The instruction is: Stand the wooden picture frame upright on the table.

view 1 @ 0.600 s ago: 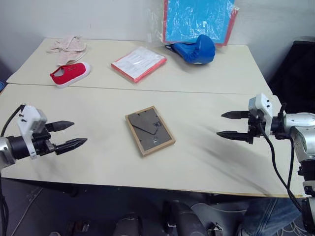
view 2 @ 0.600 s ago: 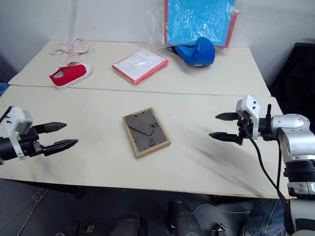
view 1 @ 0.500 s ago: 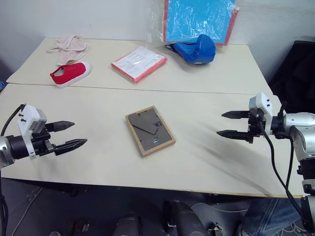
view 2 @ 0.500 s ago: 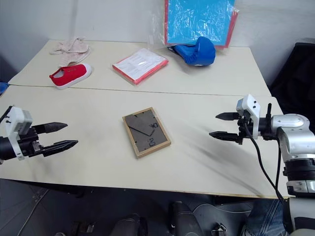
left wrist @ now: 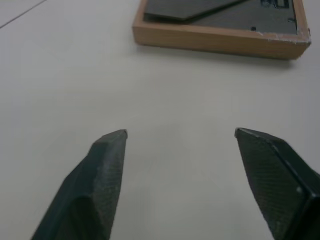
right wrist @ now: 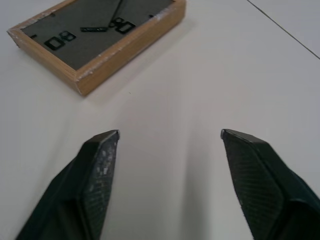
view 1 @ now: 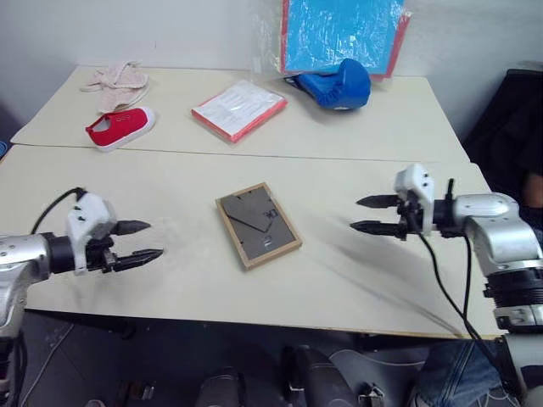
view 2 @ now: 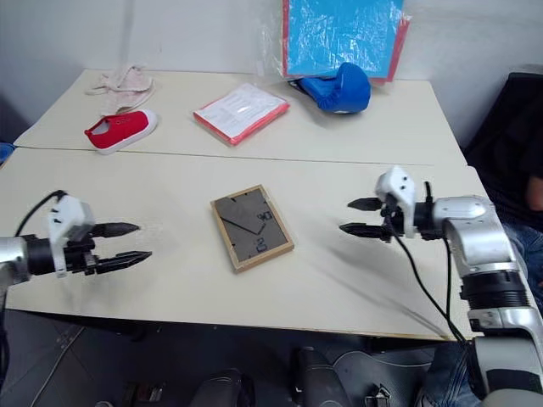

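on the table (view 1: 170, 178), near its front-middle, the wooden picture frame (view 1: 258, 225) lies flat, back panel up w/ easel stand folded, face down so pic is hidden. long axis runs front-to-back, tilted a bit, far end leaning toward the robot's left.

head views: left gripper (view 1: 142, 242) hangs some way above the tabletop well to the frame's left, fingers spread, nothing in them, pointing toward the frame. right gripper (view 1: 366, 214) sits on the other side, also spread & empty, aimed at the frame's right long edge. frame lies between the two; right looks somewhat nearer, so prob. the one to reach first, tho both seem set to close in from the sides.

left wrist view: both fingers apart, bare table between; frame's wooden edge ahead, its far part cut off at the pic edge.

right wrist view: fingers wide, empty; frame ahead and off to one side, corner toward the gripper, part cut off. small dark clips on the back, hard to make out what they are.
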You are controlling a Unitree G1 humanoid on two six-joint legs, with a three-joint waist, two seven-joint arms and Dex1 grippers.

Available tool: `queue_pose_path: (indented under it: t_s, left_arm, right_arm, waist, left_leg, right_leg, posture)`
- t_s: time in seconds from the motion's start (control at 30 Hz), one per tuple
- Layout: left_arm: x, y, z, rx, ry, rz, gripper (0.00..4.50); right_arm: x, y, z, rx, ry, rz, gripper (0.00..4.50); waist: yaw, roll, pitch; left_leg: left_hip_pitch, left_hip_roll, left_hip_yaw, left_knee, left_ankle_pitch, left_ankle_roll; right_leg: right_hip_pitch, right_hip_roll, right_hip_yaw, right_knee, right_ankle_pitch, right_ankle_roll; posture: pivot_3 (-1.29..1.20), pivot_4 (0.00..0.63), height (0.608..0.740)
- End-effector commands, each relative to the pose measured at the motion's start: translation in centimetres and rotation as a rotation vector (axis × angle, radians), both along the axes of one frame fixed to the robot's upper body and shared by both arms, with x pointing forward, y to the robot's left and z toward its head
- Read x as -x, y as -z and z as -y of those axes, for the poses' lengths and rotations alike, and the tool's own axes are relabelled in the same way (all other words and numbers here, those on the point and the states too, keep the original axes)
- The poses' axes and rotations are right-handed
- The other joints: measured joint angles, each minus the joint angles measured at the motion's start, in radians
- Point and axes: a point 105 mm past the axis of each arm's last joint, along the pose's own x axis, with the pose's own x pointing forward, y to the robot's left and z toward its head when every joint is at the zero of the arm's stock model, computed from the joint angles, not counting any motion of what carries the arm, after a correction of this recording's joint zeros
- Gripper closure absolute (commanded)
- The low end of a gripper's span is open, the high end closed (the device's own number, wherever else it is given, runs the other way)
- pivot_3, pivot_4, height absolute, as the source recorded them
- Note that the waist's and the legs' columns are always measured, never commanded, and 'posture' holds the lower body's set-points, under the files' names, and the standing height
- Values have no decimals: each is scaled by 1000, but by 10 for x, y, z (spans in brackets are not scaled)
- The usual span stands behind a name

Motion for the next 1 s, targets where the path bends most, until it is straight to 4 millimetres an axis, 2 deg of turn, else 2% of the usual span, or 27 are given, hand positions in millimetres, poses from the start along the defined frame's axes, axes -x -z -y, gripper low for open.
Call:
queue_pose_path:
  t_s: [0.03,0.13,0.2,0.23,0.3,0.4,0.53,0.7,0.9,1.0]
  left_arm:
    - [-15,8,11,-96,110,-6,2098]
    - [-28,14,19,-127,158,-15,3008]
    - [-45,19,32,-136,198,-10,3627]
    - [-51,20,37,-139,214,-7,3932]
    - [-59,22,46,-128,230,-15,4481]
    - [-71,25,56,-109,218,-3,4481]
    - [-89,20,70,-20,180,19,4481]
    - [-110,5,80,96,106,44,4481]
    - [-113,1,80,208,65,0,4481]
    - [-109,4,72,254,34,-71,4481]
  right_arm:
    - [-7,-7,-25,44,-65,81,2591]
    - [-13,0,-41,65,-87,93,3613]
    - [-22,10,-55,95,-94,106,4326]
    - [-25,14,-59,105,-96,109,4500]
    - [-30,24,-66,130,-89,103,4500]
    - [-28,30,-79,127,-112,103,4500]
    - [-12,35,-94,115,-177,99,4500]
    - [18,35,-103,82,-254,62,4500]
    - [27,37,-103,77,-243,50,4500]
    - [20,37,-96,105,-204,69,4500]
  waist:
    - [1,0,0]
    - [0,0,0]
    - [1,0,0]
    - [1,0,0]
    - [1,0,0]
    - [-3,0,0]
    - [0,0,0]
    - [2,0,0]
    - [-3,0,0]
    - [-3,0,0]
  left_leg:
    - [0,0,0,0,0,0]
    - [-1,0,0,1,1,-2]
    - [-1,0,1,1,2,-3]
    - [-2,0,1,2,2,-3]
    - [-2,0,1,3,2,-2]
    - [-3,0,1,3,2,-2]
    - [-3,0,0,3,2,-2]
    - [-3,0,0,4,2,-3]
    - [-2,0,0,4,2,-4]
    - [-2,0,-1,4,3,-4]
  right_leg:
    - [0,0,0,0,0,0]
    - [0,0,0,0,0,0]
    - [-1,0,0,1,0,0]
    - [-1,0,-1,1,0,0]
    - [-1,0,-1,2,0,0]
    - [-1,0,-1,4,0,0]
    - [-1,0,-2,5,0,1]
    - [-1,0,-2,5,0,1]
    - [-1,0,-2,5,0,1]
    - [-1,0,-3,5,0,1]
  posture:
    - [0,150,740]
    - [0,150,740]
    - [0,150,740]
    - [0,150,740]
    - [0,150,740]
    - [0,150,740]
    - [0,150,740]
    - [0,150,740]
    - [0,150,740]
    - [0,150,740]
